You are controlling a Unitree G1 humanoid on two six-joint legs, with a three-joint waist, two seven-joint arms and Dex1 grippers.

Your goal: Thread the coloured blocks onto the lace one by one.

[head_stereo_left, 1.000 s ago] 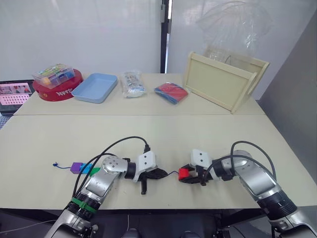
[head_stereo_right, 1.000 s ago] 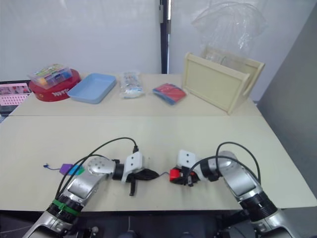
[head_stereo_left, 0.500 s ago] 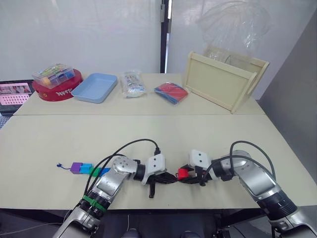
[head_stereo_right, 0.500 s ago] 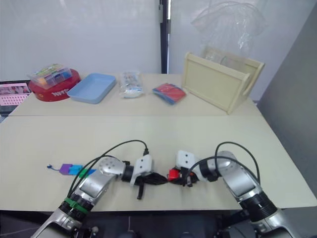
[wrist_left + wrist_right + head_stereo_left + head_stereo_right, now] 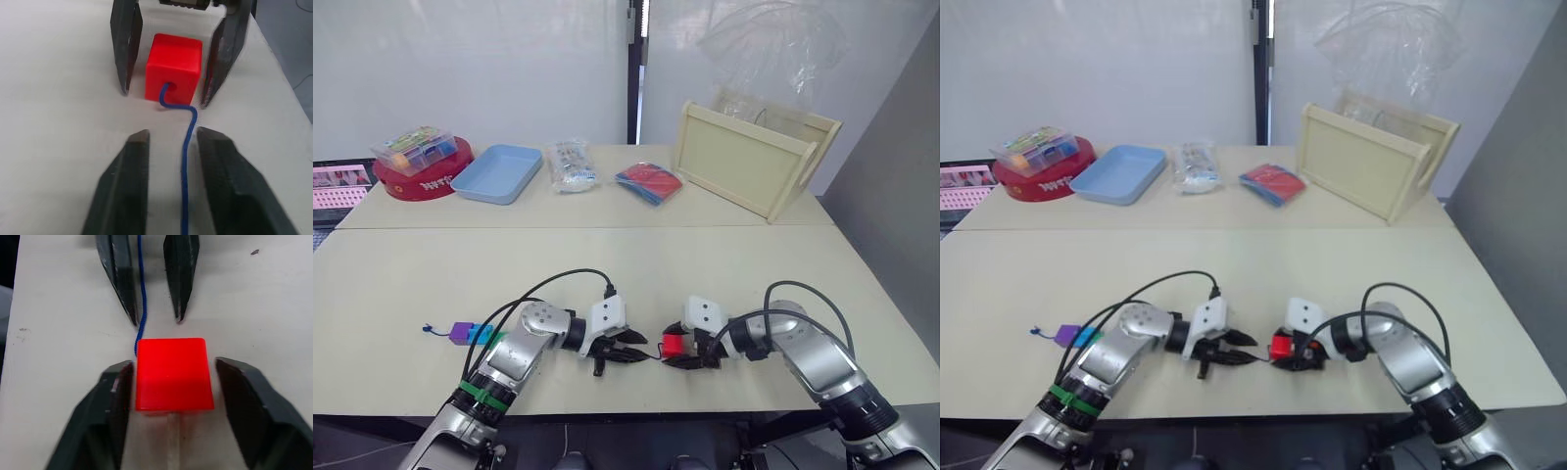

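Left wrist view is showing the left gripper (image 5: 168, 142) with its 2 black fingers (image 5: 124, 166) sitting slightly apart, the blue lace (image 5: 187, 161) running between them without being pinched. The lace is bending and going into the hole in the near face of the red cube (image 5: 174, 61), which is resting on the pale table (image 5: 54, 88). The right gripper (image 5: 173, 90) is facing from the far side, its jaws standing wide on either side of the cube with a gap showing on each side.

Right wrist view is giving the same arrangement from the other end: the right gripper's 2 fingers (image 5: 115, 396) are flanking the cube, both close to it with a small gap on each side, and a pale stiff tip (image 5: 172, 440) is poking out of the cube's near side.

Left eye view is placing both grippers near the front edge of the table, tips pointing at each other, with the cube between them. Further along the lace, beyond the left arm, the purple block (image 5: 463, 332) and the cyan block (image 5: 483, 336) are sitting threaded side by side, with the knot (image 5: 428, 328) just beyond. At the back of the table a blue tray (image 5: 497, 173), a red dish (image 5: 423, 179) carrying a clear box (image 5: 413, 148), and a wooden crate (image 5: 752, 162) are standing
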